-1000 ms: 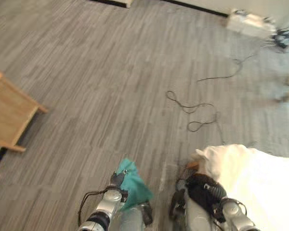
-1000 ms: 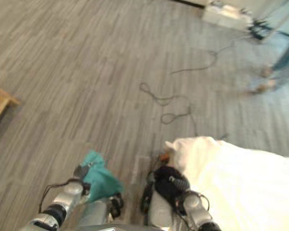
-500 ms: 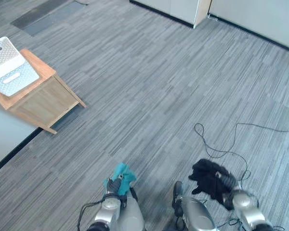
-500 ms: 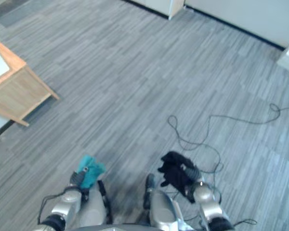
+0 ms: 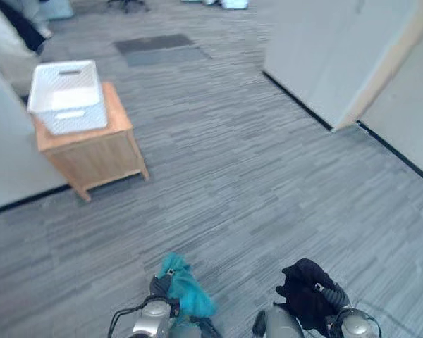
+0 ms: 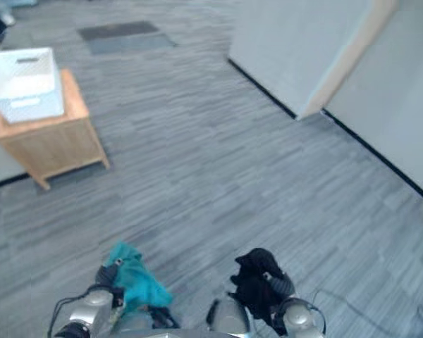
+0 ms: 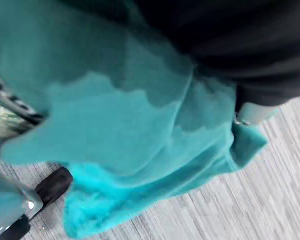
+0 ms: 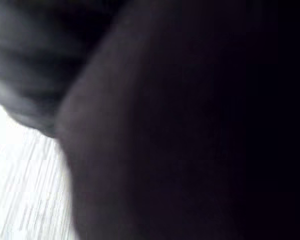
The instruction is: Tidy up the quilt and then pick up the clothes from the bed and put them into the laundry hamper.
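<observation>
A white laundry hamper (image 5: 67, 95) stands on a low wooden stand (image 5: 92, 151) at the far left across the grey floor. Low in the eye views my left hand (image 5: 158, 286) is shut on a bunched teal garment (image 5: 185, 290), which hangs from it and drapes across the left wrist view as teal cloth (image 7: 140, 140). To its right my right hand (image 5: 333, 298) is shut on a crumpled black garment (image 5: 302, 290); the black cloth (image 8: 190, 125) covers the right wrist view. Both hands are held close in front of me, well short of the hamper.
A pale wall with a tan corner post (image 5: 366, 77) and black skirting runs along the right. A dark floor mat (image 5: 158, 46) lies beyond the stand. A light panel (image 5: 3, 148) borders the stand on the left. Open grey carpet (image 5: 218, 183) lies between me and the hamper.
The whole picture has swung left: the white bed is gone, a floor cable still shows at the lower right, and the hamper on its stand now sits nearer the middle. Both hands still hold their garments.
</observation>
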Motion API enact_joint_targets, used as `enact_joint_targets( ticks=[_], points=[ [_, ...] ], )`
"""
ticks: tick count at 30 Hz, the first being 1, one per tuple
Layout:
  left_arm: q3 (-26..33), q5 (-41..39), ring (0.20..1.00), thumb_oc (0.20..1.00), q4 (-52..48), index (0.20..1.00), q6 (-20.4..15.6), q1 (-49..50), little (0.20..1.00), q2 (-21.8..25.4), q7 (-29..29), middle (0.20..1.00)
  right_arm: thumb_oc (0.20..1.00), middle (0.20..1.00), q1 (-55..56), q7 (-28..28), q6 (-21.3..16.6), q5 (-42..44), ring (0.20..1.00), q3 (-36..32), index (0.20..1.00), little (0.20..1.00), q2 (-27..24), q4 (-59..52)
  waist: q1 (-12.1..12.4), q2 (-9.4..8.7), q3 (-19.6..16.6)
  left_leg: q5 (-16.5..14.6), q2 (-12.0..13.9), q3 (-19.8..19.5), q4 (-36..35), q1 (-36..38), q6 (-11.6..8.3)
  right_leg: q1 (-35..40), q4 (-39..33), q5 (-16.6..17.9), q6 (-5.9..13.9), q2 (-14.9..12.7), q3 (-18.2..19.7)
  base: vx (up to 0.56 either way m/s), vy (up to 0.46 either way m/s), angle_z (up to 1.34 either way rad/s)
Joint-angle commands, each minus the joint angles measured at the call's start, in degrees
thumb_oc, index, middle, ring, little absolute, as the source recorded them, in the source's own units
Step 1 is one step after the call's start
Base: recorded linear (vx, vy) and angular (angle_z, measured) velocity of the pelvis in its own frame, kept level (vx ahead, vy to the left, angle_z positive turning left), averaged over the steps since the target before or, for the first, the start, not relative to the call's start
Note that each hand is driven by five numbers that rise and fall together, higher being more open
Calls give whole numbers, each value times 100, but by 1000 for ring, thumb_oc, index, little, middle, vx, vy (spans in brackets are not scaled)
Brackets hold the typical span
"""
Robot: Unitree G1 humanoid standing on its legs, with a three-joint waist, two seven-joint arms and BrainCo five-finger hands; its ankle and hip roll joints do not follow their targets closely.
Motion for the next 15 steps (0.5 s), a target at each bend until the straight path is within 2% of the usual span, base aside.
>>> enact_joint_targets(
  ticks=[1,2,3,4,5,6,7,8,9,11,12,13,14,15],
  points=[
    [-2,342,200,200,-223,200,-223,79,200,16,196,200,200,200,-519,-152,-250,121,200,-441,200,200,-211,-348,-178,229,381,-173,733,227,-390,602,-801,558,-2771,911,498,-287,246,638,-343,171],
    [-12,402,200,200,-219,200,-245,63,200,26,206,200,200,200,-488,-177,-246,115,200,-459,200,200,-239,-363,-233,219,385,-210,692,92,-424,721,-889,498,-3596,1082,570,-281,362,638,-356,146],
    [-4,475,200,200,-169,200,-257,19,200,22,222,200,200,200,-451,-202,-243,106,200,-502,200,200,-243,-375,-313,220,389,-224,686,-50,-521,846,-976,416,-4326,1393,682,-269,480,690,-413,148],
    [41,595,200,200,-112,200,-263,-16,200,19,245,200,200,200,-430,-200,-233,112,200,-539,200,200,-240,-377,-399,237,408,-305,740,-170,-634,1055,-1088,189,-4783,1621,816,-339,694,633,-391,80],
    [57,642,200,200,-56,200,-260,-17,200,3,230,200,200,200,-392,-172,-209,100,200,-557,200,200,-230,-395,-441,267,420,-357,796,-290,-584,1141,-1136,93,-4822,1634,883,-385,752,633,-411,78],
    [84,681,200,200,-9,200,-289,-9,200,6,226,200,200,200,-387,-145,-211,81,200,-528,200,200,-249,-386,-479,260,430,-546,832,-392,-372,1247,-1167,23,-4815,1633,909,-383,805,765,-579,113],
    [96,677,200,200,-20,200,-338,123,200,17,212,200,200,200,-335,-88,-240,49,200,-509,200,200,-300,-389,-455,187,432,-734,1009,-578,463,1301,-1216,238,-4529,1707,858,-367,754,595,-494,126],
    [95,676,200,200,-26,200,-336,128,200,18,212,200,200,200,-333,-88,-240,49,200,-509,200,200,-300,-389,-469,200,436,-758,1042,-600,517,1276,-1225,247,-4524,1699,854,-355,734,539,-567,149],
    [94,671,200,200,-33,200,-354,170,200,-18,169,200,200,200,-303,-29,-250,49,200,-485,200,200,-360,-424,-505,191,442,-601,1238,-760,1062,1233,-1218,299,-4320,1692,744,-260,991,356,-518,113],
    [116,529,200,200,-76,200,-311,278,200,-82,140,200,200,200,-319,-59,-265,51,200,-481,200,200,-448,-355,-447,283,424,178,1925,-1021,2993,837,-1283,652,-4285,1564,348,116,859,574,-783,86],
    [133,475,200,200,-145,200,-286,346,200,-86,136,200,200,200,-291,-78,-263,25,200,-473,200,200,-501,-390,-339,270,501,561,2223,-1138,3939,556,-1326,1031,-4399,1432,98,300,707,555,-738,71],
    [145,417,200,200,-194,200,-279,389,200,-76,123,200,200,200,-290,-95,-274,9,200,-499,200,200,-544,-408,-325,320,570,587,2567,-1236,4484,398,-1337,1359,-4590,1348,-70,505,482,357,-489,46],
    [145,417,200,200,-194,200,-279,389,200,-77,123,200,200,200,-290,-95,-274,9,200,-499,200,200,-545,-408,-330,327,573,584,2575,-1247,4493,391,-1339,1363,-4594,1349,-72,512,476,522,-534,-5],
    [147,356,200,200,-258,200,-293,430,200,-90,114,200,200,200,-353,-92,-229,-38,200,-491,200,200,-629,-373,-141,248,619,466,2708,-1062,4831,-74,-1416,1865,-4861,1202,-225,648,368,352,-306,-17]
  ],
)
